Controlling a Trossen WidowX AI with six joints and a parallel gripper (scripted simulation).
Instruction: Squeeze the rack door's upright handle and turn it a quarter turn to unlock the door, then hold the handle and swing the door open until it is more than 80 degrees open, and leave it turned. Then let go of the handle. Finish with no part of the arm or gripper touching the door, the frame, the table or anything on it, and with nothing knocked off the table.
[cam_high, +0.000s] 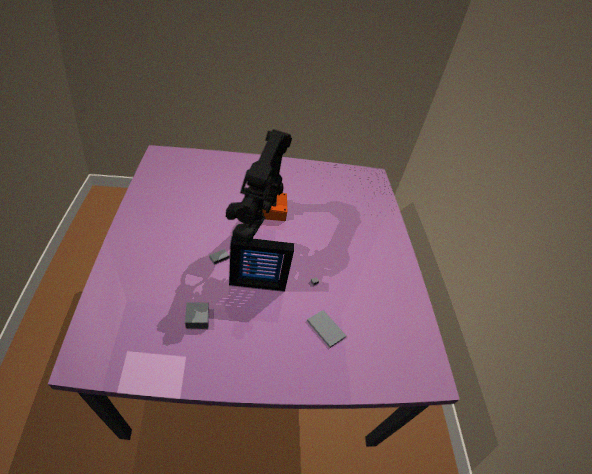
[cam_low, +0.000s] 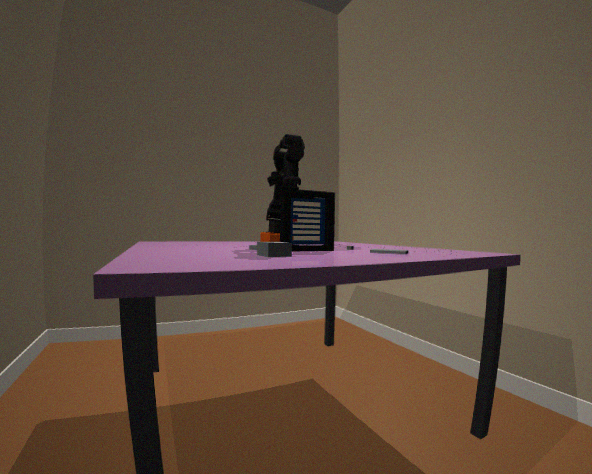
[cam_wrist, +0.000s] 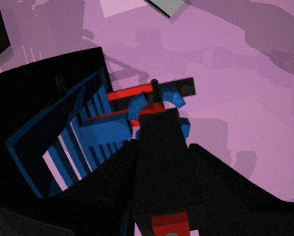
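The rack's black frame (cam_high: 262, 286) (cam_low: 329, 225) (cam_wrist: 50, 75) stands upright. The blue slatted door (cam_high: 260, 265) (cam_low: 306, 220) (cam_wrist: 82, 127) shows in its opening; its exact angle is hard to tell. The door's blue and red handle (cam_wrist: 107, 130) juts from the door side toward my fingers. My gripper (cam_high: 245, 234) (cam_low: 274, 227) (cam_wrist: 163, 149) is behind the frame, near its left side in the top view. It is shut on the handle. In the wrist view the gripper body covers part of the handle, so how far it is turned is unclear.
Grey blocks (cam_high: 197, 314) (cam_high: 219, 256) (cam_high: 326, 328) (cam_high: 314, 281) lie around the rack on the pink table (cam_high: 390, 370) (cam_low: 190, 260). An orange block (cam_high: 280, 207) (cam_low: 270, 237) is behind the rack, beside the arm. The black frame is close to my gripper in the wrist view.
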